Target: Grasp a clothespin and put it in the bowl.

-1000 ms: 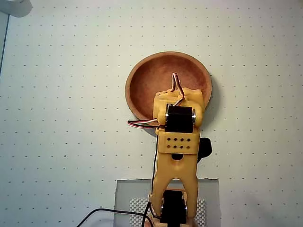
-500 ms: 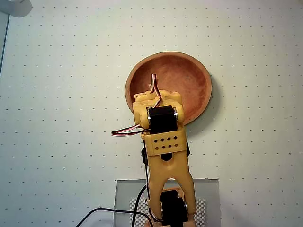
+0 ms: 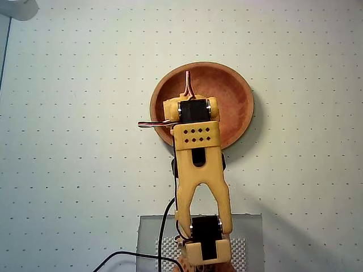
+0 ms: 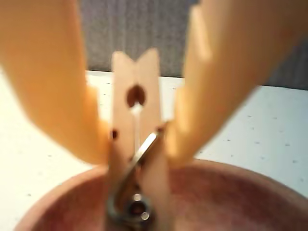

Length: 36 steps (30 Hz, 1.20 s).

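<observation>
The reddish-brown wooden bowl (image 3: 227,96) sits on the dotted white table, right of centre in the overhead view. The yellow arm reaches over its left half and hides the gripper's fingers there. In the wrist view the gripper (image 4: 137,144) is shut on the pale wood clothespin (image 4: 136,120), which stands upright between the two yellow fingers (image 4: 57,86), metal spring toward the bottom. The bowl's rim and inside (image 4: 231,197) lie directly below the clothespin. The clothespin is hidden in the overhead view.
The arm's base stands on a grey plate (image 3: 249,232) at the bottom edge of the overhead view. A black cable (image 3: 164,226) runs from the base. A pale object (image 3: 17,7) sits at the top left corner.
</observation>
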Each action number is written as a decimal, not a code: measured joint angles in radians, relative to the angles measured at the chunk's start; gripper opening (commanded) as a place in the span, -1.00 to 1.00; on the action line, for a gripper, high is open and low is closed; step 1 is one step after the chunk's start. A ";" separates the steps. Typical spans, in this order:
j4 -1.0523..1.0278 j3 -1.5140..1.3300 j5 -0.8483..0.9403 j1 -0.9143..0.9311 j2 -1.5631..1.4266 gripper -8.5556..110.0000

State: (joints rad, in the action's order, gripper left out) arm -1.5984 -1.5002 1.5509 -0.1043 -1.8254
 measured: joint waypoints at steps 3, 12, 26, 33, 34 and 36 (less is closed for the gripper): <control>0.048 0.000 0.000 0.026 0.029 -0.91; 0.114 0.000 0.006 0.133 0.118 -0.91; 0.114 0.000 0.040 0.167 0.221 -0.91; 0.118 0.000 0.040 0.166 0.293 -0.91; 0.127 0.000 0.040 0.161 0.302 -0.91; 0.140 0.011 0.040 0.143 0.318 -0.91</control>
State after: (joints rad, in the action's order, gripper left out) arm -1.4588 -1.4895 1.5907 0.0383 -1.5079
